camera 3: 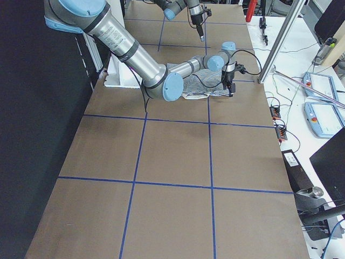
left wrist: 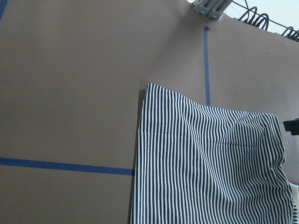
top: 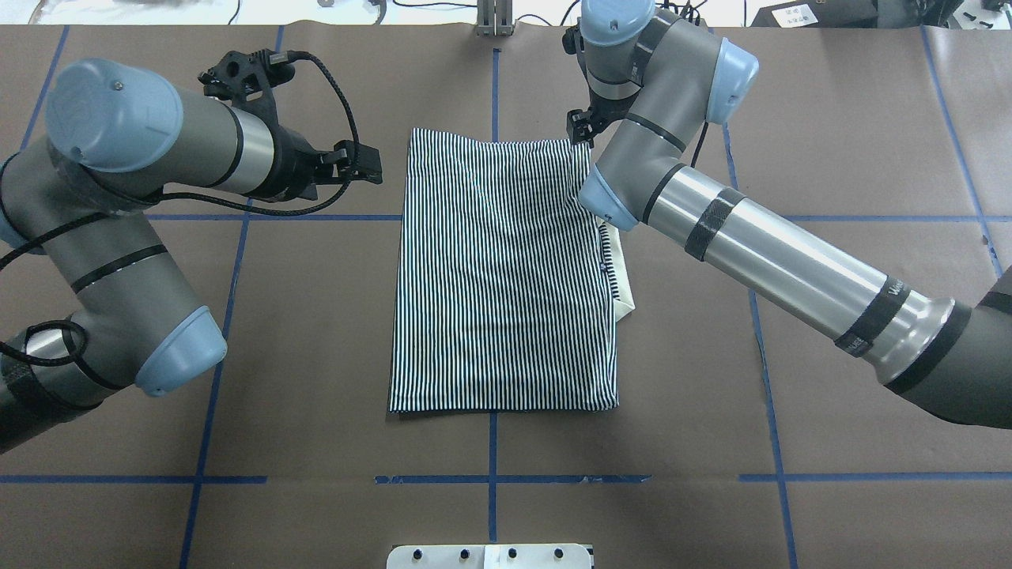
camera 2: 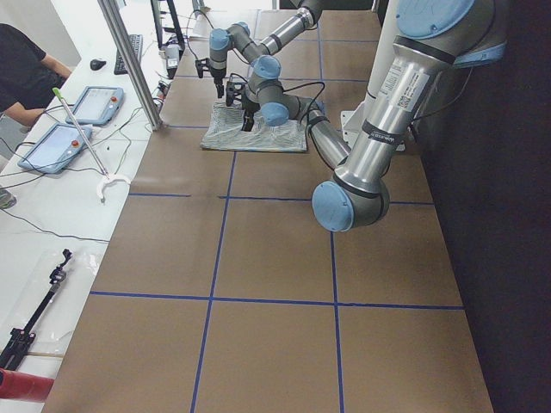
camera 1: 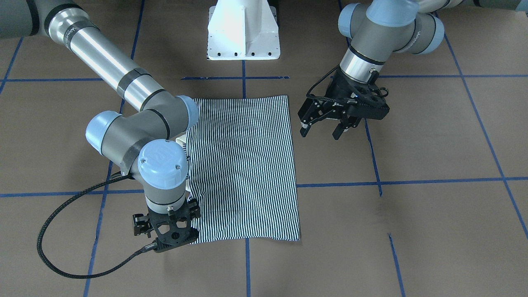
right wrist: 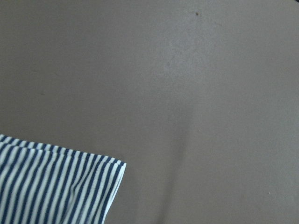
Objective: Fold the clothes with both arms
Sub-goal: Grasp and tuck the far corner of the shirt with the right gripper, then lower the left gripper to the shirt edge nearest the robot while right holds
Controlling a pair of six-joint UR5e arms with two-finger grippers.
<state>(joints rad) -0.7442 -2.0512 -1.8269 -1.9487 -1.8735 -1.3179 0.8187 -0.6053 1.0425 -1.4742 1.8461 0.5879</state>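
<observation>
Your main risk, I'd judge, is a lopsided fold. The right gripper [camera 1: 170, 230] sits over the corner of the navy-and-white striped polo shirt [top: 498, 276] nearest the table's far edge, while the left gripper [camera 1: 321, 133], fingers apart, hangs just beside the opposite side. A one-sided pull would skew the layers (the right pincer is apart, too). The shirt lies as a flat rectangle at the middle of the brown table [top: 830, 411], with its cream collar [top: 624, 299] peeking out.

The right arm's black two-finger tool [camera 1: 171, 234] points down at a corner of the folded navy-and-white striped polo shirt [camera 1: 243, 165], its jaws open. Only a cream collar sliver [top: 624, 288] shows beside the fold.
</observation>
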